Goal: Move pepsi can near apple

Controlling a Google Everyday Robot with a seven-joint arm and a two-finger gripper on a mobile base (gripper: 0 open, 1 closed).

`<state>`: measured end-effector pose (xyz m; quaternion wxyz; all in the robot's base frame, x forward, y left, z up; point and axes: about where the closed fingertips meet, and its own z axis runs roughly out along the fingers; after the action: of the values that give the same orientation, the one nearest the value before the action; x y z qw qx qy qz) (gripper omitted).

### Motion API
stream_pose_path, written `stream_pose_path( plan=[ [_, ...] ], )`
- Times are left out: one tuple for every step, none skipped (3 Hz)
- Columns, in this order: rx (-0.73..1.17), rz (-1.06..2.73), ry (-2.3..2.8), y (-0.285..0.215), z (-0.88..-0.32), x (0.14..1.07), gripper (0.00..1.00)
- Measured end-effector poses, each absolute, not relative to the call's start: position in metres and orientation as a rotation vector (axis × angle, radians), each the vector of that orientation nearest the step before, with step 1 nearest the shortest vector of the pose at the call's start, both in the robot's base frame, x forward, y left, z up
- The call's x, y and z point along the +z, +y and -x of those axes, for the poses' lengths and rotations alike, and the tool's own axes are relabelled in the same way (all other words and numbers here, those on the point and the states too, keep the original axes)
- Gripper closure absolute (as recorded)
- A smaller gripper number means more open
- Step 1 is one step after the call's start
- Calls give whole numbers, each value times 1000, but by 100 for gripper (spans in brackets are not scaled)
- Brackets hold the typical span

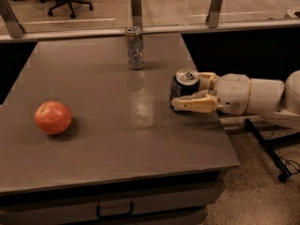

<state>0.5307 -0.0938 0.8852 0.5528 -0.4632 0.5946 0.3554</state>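
The dark blue pepsi can with a silver top stands upright on the grey table, near its right edge. My gripper reaches in from the right and is closing on the can, with one cream finger across its near side and the other behind it. The red-orange apple lies far to the left, near the table's left side, well apart from the can.
A silver-grey can stands upright at the back middle of the table, behind and to the left of the pepsi can. A glass rail with posts runs along the far edge. The table's right edge is just under my arm.
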Motion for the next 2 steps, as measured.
stream_pose_path(
  plan=[
    [886, 1072, 1330, -79, -532, 882, 65],
    [940, 1040, 1303, -56, -538, 891, 88]
  ],
)
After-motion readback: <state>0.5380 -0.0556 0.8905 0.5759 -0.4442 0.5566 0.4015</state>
